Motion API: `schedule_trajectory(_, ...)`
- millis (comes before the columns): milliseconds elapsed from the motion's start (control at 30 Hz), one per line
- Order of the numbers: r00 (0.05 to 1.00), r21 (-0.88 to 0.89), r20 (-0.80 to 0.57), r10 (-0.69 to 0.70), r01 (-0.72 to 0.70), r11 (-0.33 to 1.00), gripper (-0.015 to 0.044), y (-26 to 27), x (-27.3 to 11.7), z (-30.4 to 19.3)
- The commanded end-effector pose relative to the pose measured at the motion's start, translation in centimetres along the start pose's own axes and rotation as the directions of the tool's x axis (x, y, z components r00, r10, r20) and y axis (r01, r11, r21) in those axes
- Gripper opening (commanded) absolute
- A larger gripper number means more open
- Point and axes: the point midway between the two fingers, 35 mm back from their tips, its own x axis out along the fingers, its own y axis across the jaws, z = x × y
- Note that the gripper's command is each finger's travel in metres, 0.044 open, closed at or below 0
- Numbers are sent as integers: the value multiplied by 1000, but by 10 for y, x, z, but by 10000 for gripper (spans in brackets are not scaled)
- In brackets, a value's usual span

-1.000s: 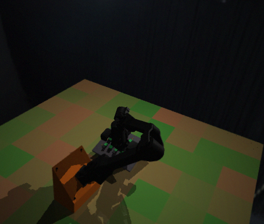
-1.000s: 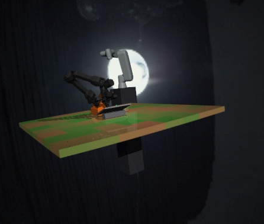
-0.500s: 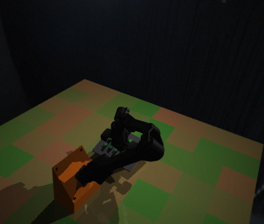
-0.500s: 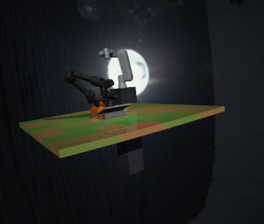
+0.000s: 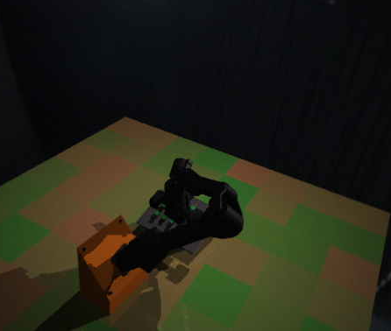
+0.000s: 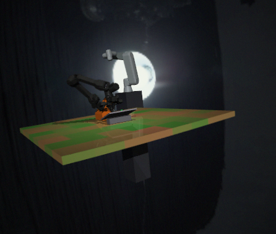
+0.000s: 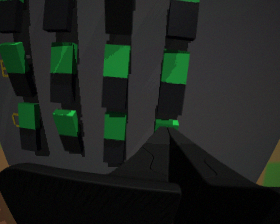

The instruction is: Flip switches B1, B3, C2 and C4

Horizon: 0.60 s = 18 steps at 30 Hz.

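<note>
The dark switch panel (image 5: pixel 194 245) (image 6: pixel 121 119) (image 7: pixel 235 75) lies tilted under the arm. My gripper (image 7: pixel 165 133) is shut and empty, its tips at the near part of switch C4 (image 7: pixel 166 123), hiding most of it. Only C4's green far end shows, foreshortened. Switch C2 (image 7: pixel 66 122) has a bright upper edge on its green end and looks tilted differently from C1 (image 7: pixel 29 116) and C3 (image 7: pixel 115 127). Switches B1 (image 7: pixel 12 57) and B3 (image 7: pixel 117 60) show green far halves and black near halves, like B2 (image 7: pixel 63 58) and B4 (image 7: pixel 175 67). Which ends are raised is hard to tell.
Row A shows partly at the top of the wrist view, with black near ends such as A4's (image 7: pixel 182 20). An orange wedge-shaped block (image 5: pixel 93 279) (image 6: pixel 100 115) stands at the arm's base. A grey arm (image 6: pixel 130 67) stands on a dark pedestal (image 6: pixel 133 98) behind.
</note>
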Motion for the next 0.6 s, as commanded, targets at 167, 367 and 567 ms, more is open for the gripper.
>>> schedule_trajectory(167, 1000, -5, 0, -3, 3, 1000, 0, 0, 2, 0)
schedule_trajectory(367, 1000, -5, 0, -3, 3, 1000, 0, 0, 2, 0)
schedule_trajectory(567, 1000, -1, 2, 2, -2, 1000, 0, 1, -6, 0)
